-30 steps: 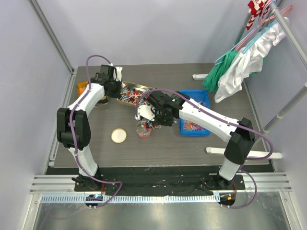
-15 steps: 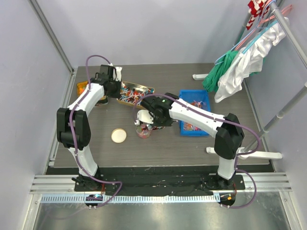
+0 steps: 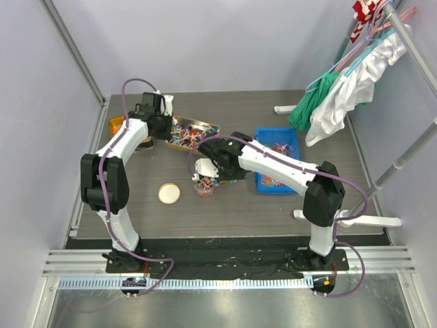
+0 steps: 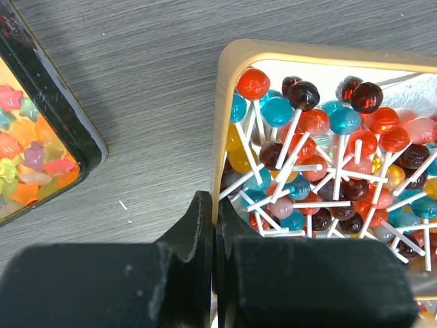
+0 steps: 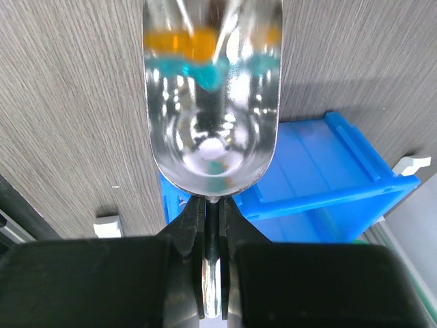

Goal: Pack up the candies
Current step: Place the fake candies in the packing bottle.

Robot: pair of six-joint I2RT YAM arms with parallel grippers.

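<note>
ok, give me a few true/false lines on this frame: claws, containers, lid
1. The left claw is shut on the rim of the tray. True.
2. The right claw is open and empty. False: it is shut on the handle of a metal scoop.
3. The lid lies on the table, apart from the cup. True.
4. The blue bin is stacked on the tray. False: it sits on the table, apart from the tray.
5. The tray holds lollipops. True.
</note>
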